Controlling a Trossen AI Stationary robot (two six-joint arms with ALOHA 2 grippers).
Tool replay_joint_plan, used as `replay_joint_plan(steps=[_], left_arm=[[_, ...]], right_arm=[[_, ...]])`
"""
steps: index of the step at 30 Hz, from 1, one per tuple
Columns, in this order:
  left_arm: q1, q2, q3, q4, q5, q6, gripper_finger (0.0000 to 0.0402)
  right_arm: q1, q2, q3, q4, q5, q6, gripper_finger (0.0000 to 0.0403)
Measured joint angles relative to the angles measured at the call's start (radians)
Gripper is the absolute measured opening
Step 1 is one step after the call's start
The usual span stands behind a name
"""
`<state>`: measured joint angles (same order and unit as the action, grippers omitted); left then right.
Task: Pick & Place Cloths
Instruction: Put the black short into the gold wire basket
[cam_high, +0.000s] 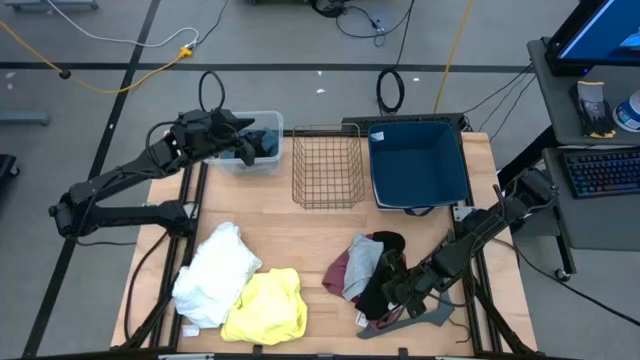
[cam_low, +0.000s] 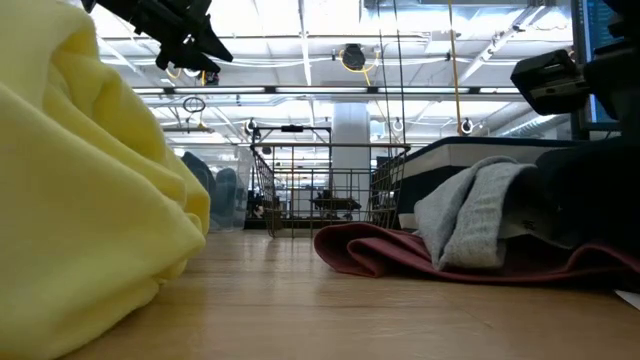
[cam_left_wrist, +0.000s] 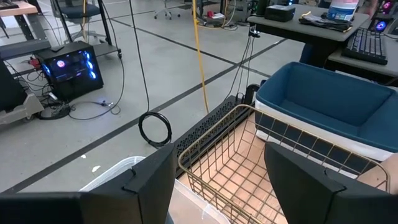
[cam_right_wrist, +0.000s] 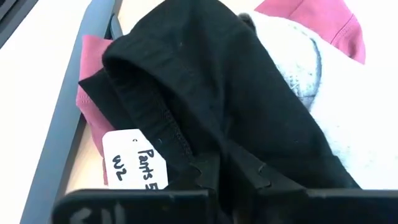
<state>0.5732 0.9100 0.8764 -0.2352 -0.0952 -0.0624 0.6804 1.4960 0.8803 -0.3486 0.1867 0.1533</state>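
Operator, your right gripper (cam_high: 388, 290) sits low at the near right part of the desk (cam_high: 300, 225), on the pile of dark garments. In the right wrist view its fingers (cam_right_wrist: 205, 171) are pressed together, pinching a fold of the black cloth (cam_right_wrist: 205, 81). A white tag (cam_right_wrist: 135, 163) with handwriting lies just beside that fold.

Your black cloth (cam_high: 385, 268) lies on top of a grey cloth (cam_high: 360, 268) and a maroon cloth (cam_high: 338, 270), all touching in one heap. A dark grey hanger (cam_high: 425, 318) lies at the desk's near right edge, against the heap.

At the near left, a white cloth (cam_high: 215, 270) and a yellow cloth (cam_high: 268, 305) lie touching each other, well apart from the dark heap. In the low view the yellow cloth (cam_low: 90, 200) fills the left foreground, and the maroon cloth (cam_low: 380, 250) with the grey cloth (cam_low: 470, 210) on it lies at the right.

Your left gripper (cam_high: 245, 140) hangs above the clear plastic bin (cam_high: 250, 160) at the far left of the desk. Its fingers (cam_left_wrist: 149, 186) stand spread, with nothing between them. A blue-grey cloth (cam_high: 265, 143) lies in that bin.

A wire basket (cam_high: 328, 165) stands at the far centre and a blue bin (cam_high: 420, 160) just beside it to the right.
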Motion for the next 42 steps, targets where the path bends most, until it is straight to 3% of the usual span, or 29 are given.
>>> replay_joint_plan(steps=[10,19,30,36,42], left_arm=[[-0.017,0.0,0.0,0.0,0.0,-0.007,0.0248],[-0.099,0.0,0.0,0.0,0.0,0.005,0.0248],[-0.233,0.0,0.0,0.001,0.001,0.016,0.0248],[-0.313,0.0,0.0,0.029,0.003,0.025,0.0248],[-0.382,0.031,0.0,0.146,0.118,0.033,0.0248]], right_arm=[[-0.006,-0.04,0.0,0.018,0.032,0.043,0.0003],[-0.006,-0.216,0.0,0.099,0.133,0.02,0.0002],[-0.013,-0.408,0.0,0.28,0.261,-0.197,0.0001],[-0.045,-0.478,0.0,0.425,0.263,-0.371,0.0001],[-0.085,-0.51,0.0,0.582,0.263,-0.559,0.0]])
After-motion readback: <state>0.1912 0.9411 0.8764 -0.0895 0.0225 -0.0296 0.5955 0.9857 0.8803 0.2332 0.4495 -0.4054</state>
